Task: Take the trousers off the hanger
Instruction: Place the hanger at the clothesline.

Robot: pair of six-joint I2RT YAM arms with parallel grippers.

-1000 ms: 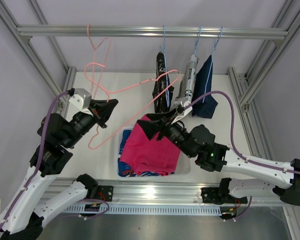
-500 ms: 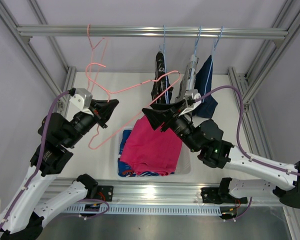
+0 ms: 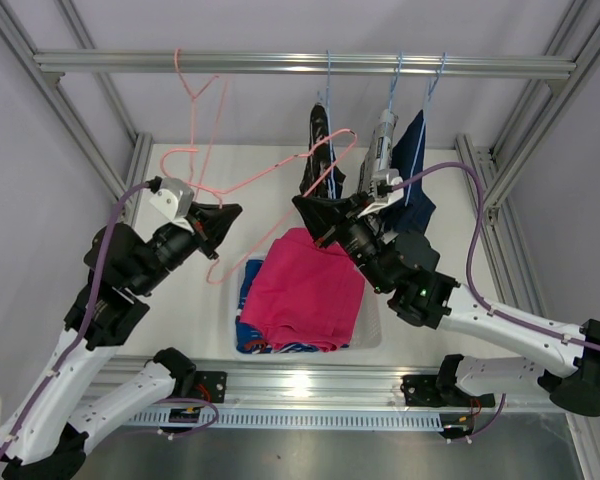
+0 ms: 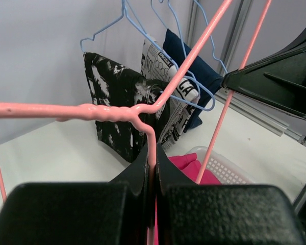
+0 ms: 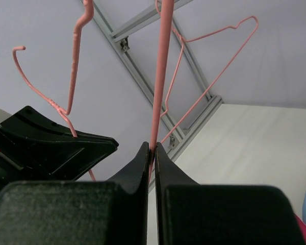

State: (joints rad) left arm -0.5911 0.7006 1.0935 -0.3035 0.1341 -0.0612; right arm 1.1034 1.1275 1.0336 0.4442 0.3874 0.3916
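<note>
pink trousers over blue pair, black, white, denim pairs hanging

In basket, blue patterned trousers mostly buried under pink trousers. In right wrist view pink hanger runs off top edge.

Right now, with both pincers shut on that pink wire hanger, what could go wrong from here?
1. The left pincer and right pincer clamp the same thin pink hanger; if they pull unevenly, the wire could bend or slip out.
2. In the top view its far corner sits near the hanging black patterned trousers; a swing might snag them.
</note>
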